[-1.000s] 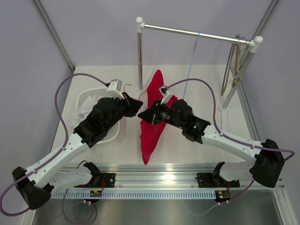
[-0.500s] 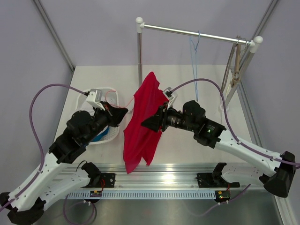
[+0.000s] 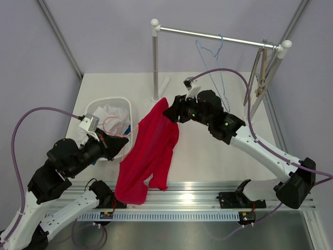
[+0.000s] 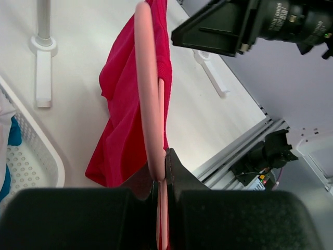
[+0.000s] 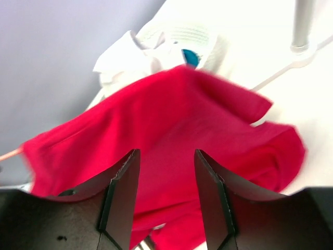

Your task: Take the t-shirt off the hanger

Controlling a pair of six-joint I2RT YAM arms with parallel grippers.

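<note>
Though clear of the rack (image 3: 218,37), hangs the shirt (image 3: 151,151) seemingly from both arms of the hanger (image 4: 146,78), slanting over the middle of the table (image 3: 208,156) and spilling past the near edge. Clamps that hanger hard in the left gripper (image 4: 162,161), out toward the near-left corner. Shows the right gripper (image 5: 166,156) half open with nothing pinched, right at the shirt's upper fold near the table's centre; cannot rule out cloth resting on one jaw.

Judged likely to go wrong in three ways. Could simply carry the shirt along with the hanger, for want of any hold on the cloth from the right side. Could stretch or tear the neck if tugged while hooked on those arms. Could drop the whole garment off the near edge once freed, or catch its hem on the hardware (image 3: 229,199) along that edge.

Needs care around the basket (image 3: 112,99) at the left edge, just beside the left gripper and easily knocked. Has the post (image 3: 155,62) at the far edge close behind the shirt's top. Finds a blue hanger (image 3: 208,50) on the rack toward the far-right corner, well apart from the cloth.
</note>
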